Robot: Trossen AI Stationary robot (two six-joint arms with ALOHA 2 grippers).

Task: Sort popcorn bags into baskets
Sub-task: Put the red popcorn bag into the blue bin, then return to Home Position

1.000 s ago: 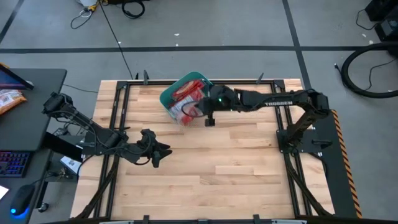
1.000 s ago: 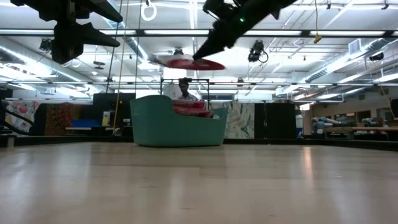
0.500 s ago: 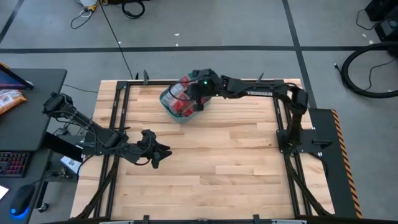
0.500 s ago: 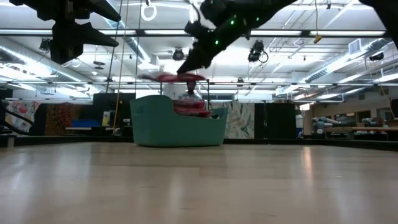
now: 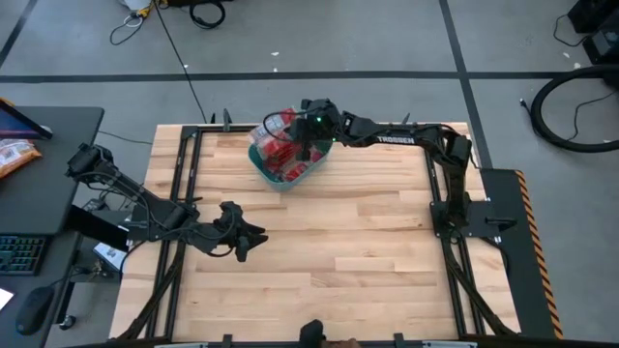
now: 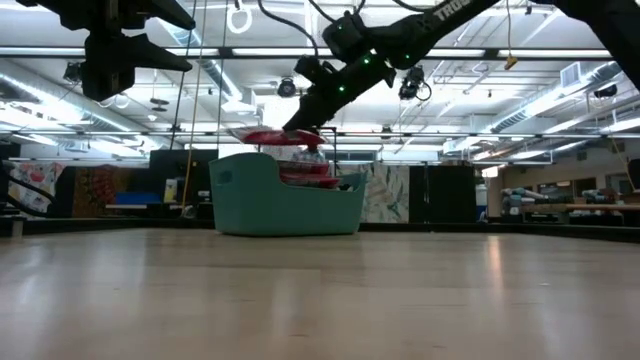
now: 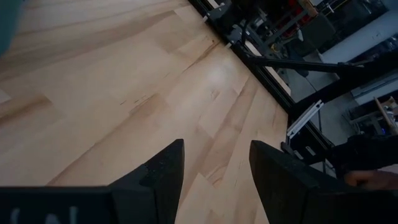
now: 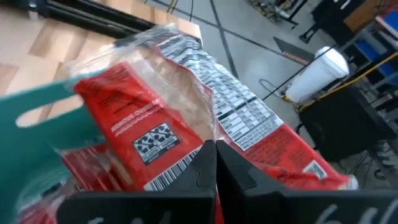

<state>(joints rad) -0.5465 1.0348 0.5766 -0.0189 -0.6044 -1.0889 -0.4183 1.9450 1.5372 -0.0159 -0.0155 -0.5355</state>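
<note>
A red popcorn bag [image 5: 274,126] with a printed white panel hangs in my right gripper [image 5: 308,133] over the teal basket [image 5: 259,162] near the table's far edge. Several red bags [image 5: 288,164] lie piled inside it. In the low view the held bag [image 6: 268,135] floats just above the basket's rim [image 6: 240,160]. The right wrist view shows the bag [image 8: 186,81] filling the picture and the basket's wall [image 8: 37,109]. My left gripper [image 5: 244,239] waits open over bare wood near the left side [image 7: 214,165]. My right gripper pinches the popcorn bag between its two shut fingers at one end [image 8: 214,127], beside the barcode. The fingers [image 6: 300,122] slant down from the table's right. The bag is lifted clear and lies about level, sticking out past the fingers over the basket.
Bare wooden tabletop [image 5: 368,242] stretches from the basket to the near edge. A black frame [image 5: 189,174] borders the table. A desk with a keyboard and a mouse [image 5: 29,309] stands off the left side.
My right gripper has swung from beside the basket's right side toward the far edge and left, and now stands over the basket. It stayed shut and carried the bag along, which now hovers close above the piled bags.
</note>
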